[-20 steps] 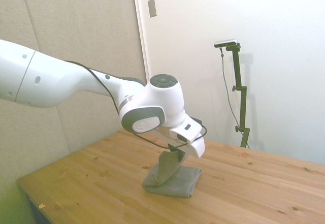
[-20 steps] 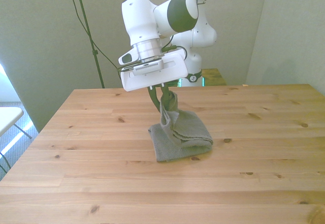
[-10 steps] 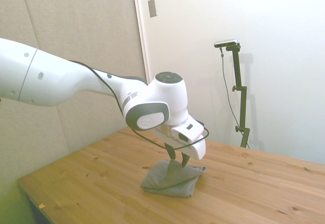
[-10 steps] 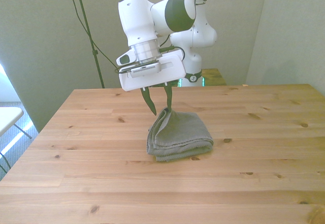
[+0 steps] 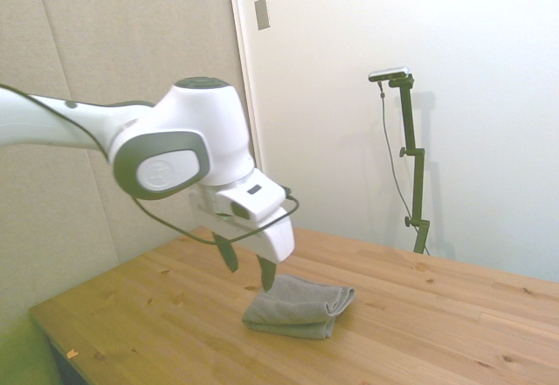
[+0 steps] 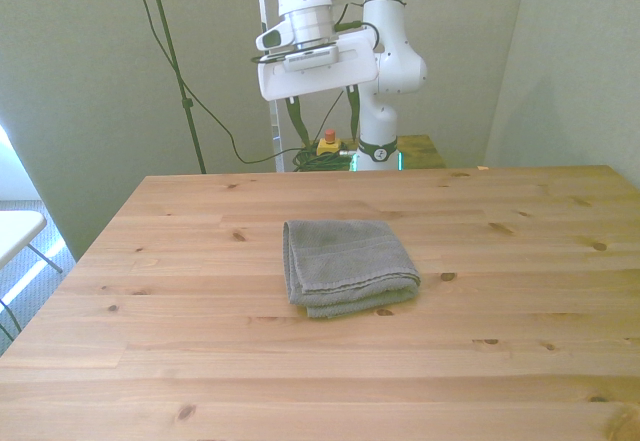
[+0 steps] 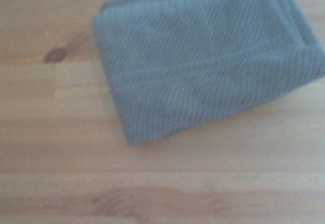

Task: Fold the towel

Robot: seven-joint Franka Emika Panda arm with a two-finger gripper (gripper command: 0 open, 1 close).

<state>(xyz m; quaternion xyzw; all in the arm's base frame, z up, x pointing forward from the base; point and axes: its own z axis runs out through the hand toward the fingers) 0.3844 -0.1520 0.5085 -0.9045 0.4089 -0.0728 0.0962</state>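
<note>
The gray towel [image 6: 347,265] lies flat and folded in layers near the middle of the wooden table [image 6: 520,341]. It also shows in the side view as a low gray stack, the towel [image 5: 299,305], and fills much of the wrist view, the towel [image 7: 203,56]. My gripper [image 6: 322,119] hangs open well above the table, behind the towel toward the far edge, with nothing between its dark fingers. In the side view the gripper [image 5: 247,263] is up and to the left of the towel, clear of it.
A dark cable [image 6: 190,91] hangs down behind the table's far edge at the front view's left. A small red and yellow button box [image 6: 327,142] sits by the robot base. A white surface [image 6: 15,231] stands off the table at the front view's left.
My gripper let go of the towel's raised edge, which dropped onto the stack. The arm then lifted up and back away from the towel, fingers open.
</note>
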